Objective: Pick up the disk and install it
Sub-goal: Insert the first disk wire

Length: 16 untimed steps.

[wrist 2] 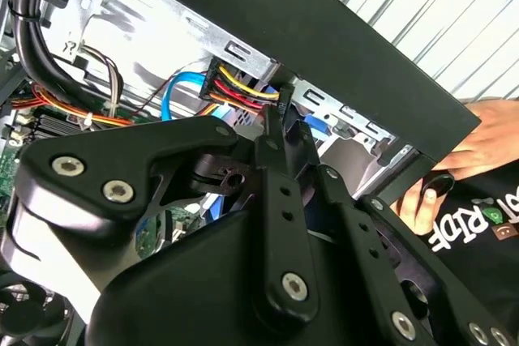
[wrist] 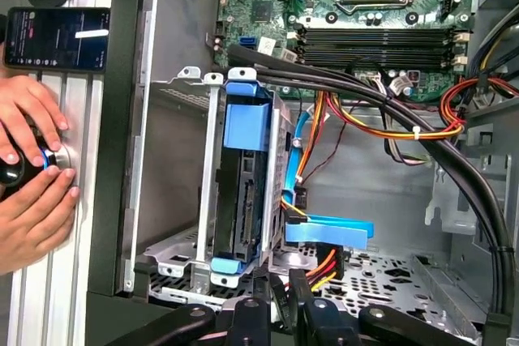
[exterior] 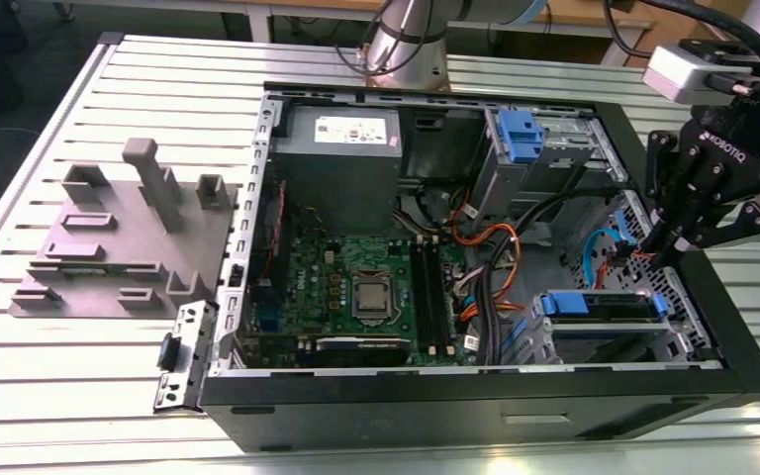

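The disk (wrist: 243,192) already sits upright in its drive cage (wrist: 207,200) at the near right corner of the open computer case (exterior: 486,401), so installation looks nearly done; any further move calls for care around the cables. Its blue carrier frames a dark drive. The gripper (exterior: 653,249) hangs just above, fingers together, holding nothing

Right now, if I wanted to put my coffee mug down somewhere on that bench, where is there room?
The slatted table is bare between the grey fixture block and its far edge, and along the near strip in front of the computer case. Inside the case it is crowded: cables, motherboard, and the gripper by the disk in its bay.
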Motion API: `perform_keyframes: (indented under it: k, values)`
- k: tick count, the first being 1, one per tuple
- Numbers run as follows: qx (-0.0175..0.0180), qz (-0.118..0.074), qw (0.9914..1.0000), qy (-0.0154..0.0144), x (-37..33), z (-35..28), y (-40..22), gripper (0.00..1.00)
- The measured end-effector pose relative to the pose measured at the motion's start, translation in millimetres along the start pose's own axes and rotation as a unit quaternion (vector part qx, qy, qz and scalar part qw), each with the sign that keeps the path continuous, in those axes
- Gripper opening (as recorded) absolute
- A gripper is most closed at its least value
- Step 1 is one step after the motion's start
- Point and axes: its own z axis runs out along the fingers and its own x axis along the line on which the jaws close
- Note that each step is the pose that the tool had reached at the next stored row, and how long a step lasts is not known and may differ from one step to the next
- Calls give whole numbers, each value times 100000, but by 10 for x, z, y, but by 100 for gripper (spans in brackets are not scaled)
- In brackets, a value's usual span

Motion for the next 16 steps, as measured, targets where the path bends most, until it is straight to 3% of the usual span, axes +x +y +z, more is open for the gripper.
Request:
perform_keyframes:
  k: [16]
  values:
    - [369, -1621, 99986, 52, 6, -26, 7, 24]
